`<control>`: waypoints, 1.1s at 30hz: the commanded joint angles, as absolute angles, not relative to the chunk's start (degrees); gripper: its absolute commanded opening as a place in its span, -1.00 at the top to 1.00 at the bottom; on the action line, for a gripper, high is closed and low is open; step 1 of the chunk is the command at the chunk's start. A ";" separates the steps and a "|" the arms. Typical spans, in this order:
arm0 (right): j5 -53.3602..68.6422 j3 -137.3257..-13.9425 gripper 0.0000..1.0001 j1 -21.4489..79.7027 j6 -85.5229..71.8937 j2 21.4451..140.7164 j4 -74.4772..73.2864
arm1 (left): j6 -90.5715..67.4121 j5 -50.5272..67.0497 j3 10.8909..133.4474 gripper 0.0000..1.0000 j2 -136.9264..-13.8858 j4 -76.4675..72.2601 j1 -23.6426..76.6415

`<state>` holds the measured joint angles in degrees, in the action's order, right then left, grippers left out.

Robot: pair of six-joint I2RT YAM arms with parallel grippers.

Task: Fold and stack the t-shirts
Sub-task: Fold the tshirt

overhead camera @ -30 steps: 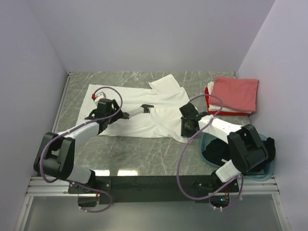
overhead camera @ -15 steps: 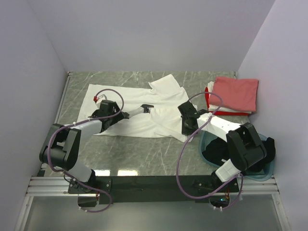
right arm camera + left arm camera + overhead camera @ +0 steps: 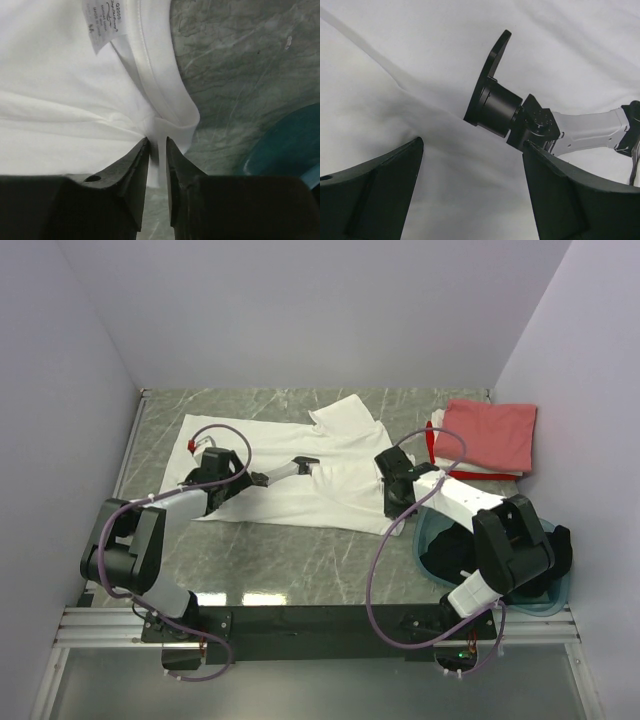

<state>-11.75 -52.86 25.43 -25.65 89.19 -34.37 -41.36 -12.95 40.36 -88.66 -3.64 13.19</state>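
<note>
Cloth fills the middle of the overhead view: the large white t-shirt (image 3: 280, 440) lies spread on the bench (image 3: 300, 560), with the left gripper (image 3: 258, 480) low over its left half and the right gripper (image 3: 389, 508) at its right edge. A salmon-pink shirt (image 3: 490, 432) tops the folded stack at the upper right, and a black shirt (image 3: 455, 552) sits in the teal tub (image 3: 426, 540) at the lower right. From the left wrist, that gripper is released, its jaws wide apart over plain white cloth, with the dark graphic (image 3: 495, 107) just beyond them. From the right wrist, the fingers (image 3: 130, 170) are slightly apart at a thin fold of the shirt just below the collar (image 3: 155, 75), not far from the label (image 3: 102, 25). A bite there worries me: it would be shallow and right at the edge, so a quick pull could let the cloth slip out. If held on one side only, the shirt may also drag and bunch instead of folding cleanly.
</note>
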 commanded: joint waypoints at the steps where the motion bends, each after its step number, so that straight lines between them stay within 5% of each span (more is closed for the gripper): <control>1: -14.33 -54.32 0.43 24.61 -24.00 89.30 -36.65 | -40.17 -12.75 39.37 -0.76 -87.37 -2.46 12.66; 3: -13.98 -54.93 0.13 24.70 -23.65 88.68 -37.00 | -39.99 -12.39 39.90 -0.76 -86.49 -1.85 12.74; 8: -15.64 -57.82 -0.19 24.61 -23.47 85.18 -39.72 | -39.38 -12.74 41.22 -0.76 -81.75 -0.18 12.66; 22: -3.01 -68.90 -0.29 30.06 -23.12 90.86 -32.62 | -41.66 -10.29 45.70 -0.76 -87.09 -0.78 13.01; 33: 0.97 -64.25 -0.28 33.92 -24.61 99.93 -23.73 | -43.68 -10.72 39.29 -0.76 -89.12 -3.78 13.01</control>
